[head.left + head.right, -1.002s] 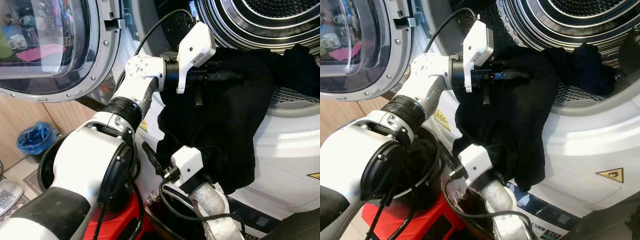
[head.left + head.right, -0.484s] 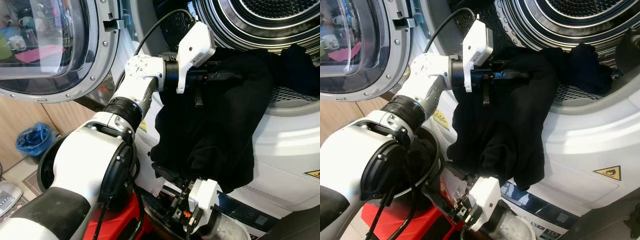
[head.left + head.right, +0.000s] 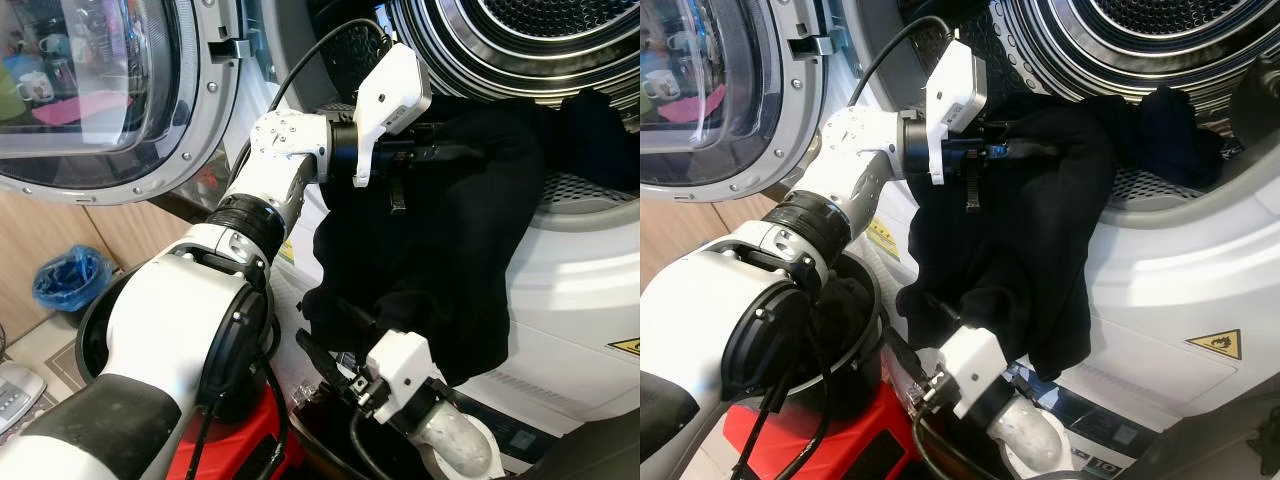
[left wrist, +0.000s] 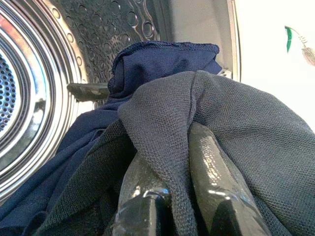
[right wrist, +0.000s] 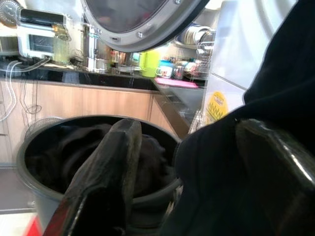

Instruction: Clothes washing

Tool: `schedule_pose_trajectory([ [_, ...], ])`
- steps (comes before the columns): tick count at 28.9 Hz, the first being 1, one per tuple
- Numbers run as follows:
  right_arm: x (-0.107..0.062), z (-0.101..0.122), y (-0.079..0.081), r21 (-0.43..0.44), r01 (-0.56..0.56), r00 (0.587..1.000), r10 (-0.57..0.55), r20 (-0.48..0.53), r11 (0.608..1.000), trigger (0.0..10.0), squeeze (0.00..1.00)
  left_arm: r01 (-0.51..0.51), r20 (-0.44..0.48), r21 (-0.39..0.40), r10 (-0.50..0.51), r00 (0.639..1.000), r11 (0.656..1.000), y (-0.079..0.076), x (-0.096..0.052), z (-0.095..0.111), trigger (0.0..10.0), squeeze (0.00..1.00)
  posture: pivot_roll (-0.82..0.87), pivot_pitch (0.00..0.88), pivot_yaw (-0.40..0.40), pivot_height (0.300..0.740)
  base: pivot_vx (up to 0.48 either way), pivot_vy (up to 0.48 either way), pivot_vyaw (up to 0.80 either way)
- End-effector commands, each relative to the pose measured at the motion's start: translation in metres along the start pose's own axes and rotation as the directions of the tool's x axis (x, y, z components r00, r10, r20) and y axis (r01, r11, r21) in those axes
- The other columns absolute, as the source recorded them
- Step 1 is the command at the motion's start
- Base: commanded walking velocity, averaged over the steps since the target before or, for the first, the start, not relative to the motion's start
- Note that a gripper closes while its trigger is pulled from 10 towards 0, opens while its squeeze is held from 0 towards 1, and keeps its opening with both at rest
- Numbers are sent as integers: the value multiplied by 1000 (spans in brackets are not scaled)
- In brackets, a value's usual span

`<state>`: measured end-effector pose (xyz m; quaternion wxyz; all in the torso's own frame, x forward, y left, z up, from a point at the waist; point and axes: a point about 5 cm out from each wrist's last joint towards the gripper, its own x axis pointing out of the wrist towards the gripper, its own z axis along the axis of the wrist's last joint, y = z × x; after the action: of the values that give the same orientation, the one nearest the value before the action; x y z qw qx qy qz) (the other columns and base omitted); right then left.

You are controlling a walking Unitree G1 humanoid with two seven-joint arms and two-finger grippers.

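The left gripper [image 4: 170, 162] pinches the big black cloth [image 3: 450, 240] hanging from the round silver drum [image 3: 520, 50] (door open), while the right gripper [image 5: 192, 162], its 2 fingers apart, pokes the bottom.

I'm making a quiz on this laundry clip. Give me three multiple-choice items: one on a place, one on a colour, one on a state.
1. Where does the black garment hang?
A. Over the drum's rim
B. On the floor
C. On a hanger

2. What colour is the bag on the floor?
A. Blue
B. Yellow
C. White

3. How is the left gripper?
A. Open, holding nothing
B. Shut on the garment
C. Resting on the door

Answers: 1 A, it drapes from the drum down the washer's front. 2 A, it lies blue below the open door. 3 B, the left wrist view shows cloth pinched between its fingers.
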<state>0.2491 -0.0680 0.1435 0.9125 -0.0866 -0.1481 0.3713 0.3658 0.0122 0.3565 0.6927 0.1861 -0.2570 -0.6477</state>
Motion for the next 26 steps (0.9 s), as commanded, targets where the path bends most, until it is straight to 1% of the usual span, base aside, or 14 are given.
schedule_pose_trajectory([
  [1,2,-2,-2,-41,22,1000,-22,-14,999,10000,0,5,13,21,-5,1000,1000,2,0,6,10000,0,27,104,28,740,0,0,0],
  [3,4,-5,-6,-93,51,998,-54,-27,994,10000,0,5,16,22,-6,1000,1000,3,0,7,10000,0,26,102,27,740,0,0,0],
  [6,7,-7,-14,-146,95,994,-101,-34,985,10000,0,3,25,25,-3,1000,1000,4,0,9,10000,0,29,100,27,740,0,0,0],
  [10,12,-7,-18,-186,94,994,-102,-37,978,10000,0,11,41,38,-12,999,999,6,1,15,10000,0,33,99,26,740,0,0,0],
  [11,13,-8,-19,-209,96,994,-106,-38,973,10000,0,15,47,54,-18,999,998,7,1,18,10000,0,33,99,26,740,0,0,0],
  [15,15,-11,-22,-259,97,993,-112,-44,961,10000,0,23,74,72,-29,997,997,9,2,26,10000,0,38,95,25,740,0,0,0],
  [17,19,-7,-30,-283,128,990,-140,-21,951,10000,0,36,93,82,-43,995,996,9,3,31,10000,0,38,95,25,740,0,0,0],
  [19,23,-4,-36,-312,149,987,-158,-2,938,10000,0,42,96,86,-50,994,995,9,3,31,10000,0,40,93,24,740,0,0,0],
  [20,27,0,-42,-335,167,985,-171,19,927,10000,0,47,98,86,-55,994,995,8,3,31,10000,0,40,93,24,740,0,0,0],
  [22,30,3,-45,-347,177,984,-177,31,921,10000,0,49,98,85,-57,994,995,8,3,31,10000,0,40,93,24,740,0,0,0],
  [23,35,11,-53,-373,205,979,-194,66,905,10000,0,50,99,83,-58,993,995,8,3,30,10000,0,40,91,24,740,0,0,0],
  [24,35,11,-53,-373,205,979,-194,66,905,10000,0,50,99,83,-58,993,995,8,3,30,10000,0,40,91,24,740,0,0,0],
  [25,40,19,-61,-393,237,972,-213,103,888,10000,0,50,98,80,-58,993,996,7,3,29,10000,0,40,91,24,740,0,0,0],
  [26,43,24,-64,-399,254,967,-222,126,881,10000,0,51,98,79,-59,993,996,7,3,28,10000,0,40,91,24,740,0,0,0],
])
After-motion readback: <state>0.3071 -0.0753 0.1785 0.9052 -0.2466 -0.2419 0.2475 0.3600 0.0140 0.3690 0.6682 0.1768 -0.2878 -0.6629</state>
